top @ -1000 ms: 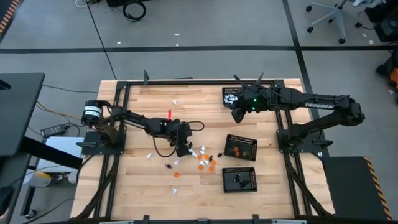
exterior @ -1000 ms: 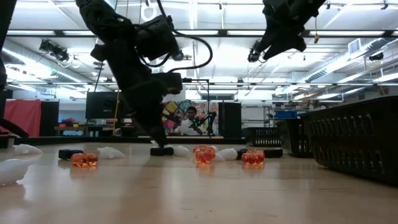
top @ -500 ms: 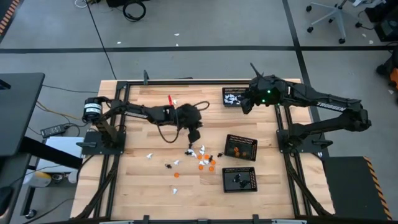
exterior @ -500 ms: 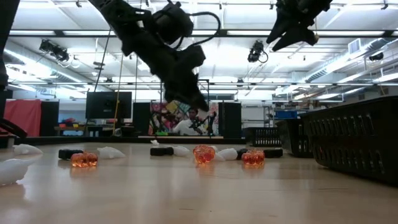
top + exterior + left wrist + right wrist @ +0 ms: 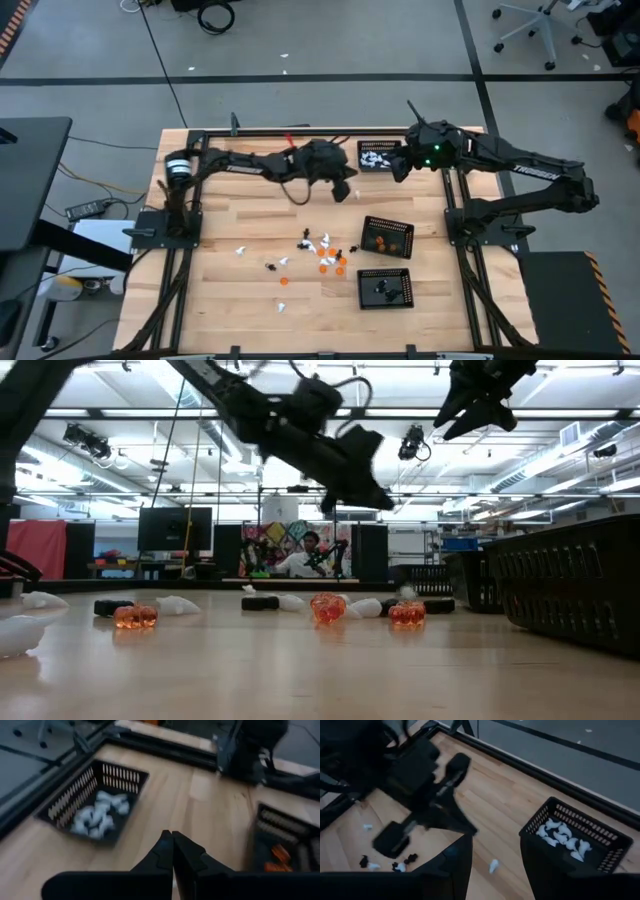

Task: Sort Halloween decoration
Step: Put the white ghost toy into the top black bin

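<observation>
**Desk:** High view first, please. Where are your grippers?

**Operator:** I take the tray of white figures (image 5: 361, 156), at the far edge of the table (image 5: 230, 215), as my landmark. My left gripper (image 5: 344, 191) hangs just beside that tray, on its left-arm side and a little nearer the table's middle. In the left wrist view its fingers (image 5: 161, 851) are pressed flat together, and I see nothing between them. My right gripper (image 5: 399, 171) is at the tray's opposite corner, up in the air. In the right wrist view its fingers (image 5: 461, 862) stand apart, holding nothing.

**Desk:** And the decorations?

**Operator:** The white figures (image 5: 100, 812) lie heaped inside the landmark tray. The loose figures (image 5: 322, 255), white, orange and black mixed, are scattered on the wood well apart from that tray, toward the near edge. In the low view they lie in a row, an orange one (image 5: 327, 607) in the middle. The right wrist view shows one white piece (image 5: 492, 866) below my left gripper, short of the tray. I cannot tell whether it rests on the wood.
</observation>
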Tool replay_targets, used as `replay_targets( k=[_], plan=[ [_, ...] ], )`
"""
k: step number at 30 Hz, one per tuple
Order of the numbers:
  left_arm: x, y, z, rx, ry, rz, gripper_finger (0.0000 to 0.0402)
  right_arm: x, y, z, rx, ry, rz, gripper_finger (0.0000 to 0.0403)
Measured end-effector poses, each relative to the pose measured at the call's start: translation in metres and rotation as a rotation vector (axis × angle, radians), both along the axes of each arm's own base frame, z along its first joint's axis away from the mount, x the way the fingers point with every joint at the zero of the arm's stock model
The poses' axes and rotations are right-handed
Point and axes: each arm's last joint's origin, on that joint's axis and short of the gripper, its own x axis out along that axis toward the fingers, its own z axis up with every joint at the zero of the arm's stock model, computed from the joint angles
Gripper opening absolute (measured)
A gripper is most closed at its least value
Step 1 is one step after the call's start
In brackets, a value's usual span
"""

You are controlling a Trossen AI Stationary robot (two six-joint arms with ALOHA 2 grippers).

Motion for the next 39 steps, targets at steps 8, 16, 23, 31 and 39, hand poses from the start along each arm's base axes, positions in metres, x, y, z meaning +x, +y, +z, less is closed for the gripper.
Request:
replay_targets(
  k=[8, 16, 23, 31, 39],
  plan=[
    [0.028, 0.008, -0.021, -0.036, 0.078, 0.003, 0.0057, -0.013, 0.01, -0.027, 0.085, 0.126, 0.018, 0.0168],
    [0.012, -0.005, -0.006, -0.024, 0.149, -0.026, 0.0079, -0.002, 0.011, -0.088, 0.296, 0.223, -0.03, 0.0165],
    [-0.018, -0.031, 0.0, 0.027, 0.141, -0.009, 0.0079, 0.029, -0.004, -0.134, 0.341, 0.371, -0.095, 0.0165],
    [-0.084, -0.056, -0.004, -0.022, 0.108, 0.015, 0.0079, 0.059, -0.023, -0.174, 0.362, 0.399, -0.155, 0.0219],
    [-0.129, -0.065, -0.001, -0.027, 0.081, 0.02, 0.0079, 0.071, -0.036, -0.193, 0.403, 0.36, -0.234, 0.0282]
  ],
)
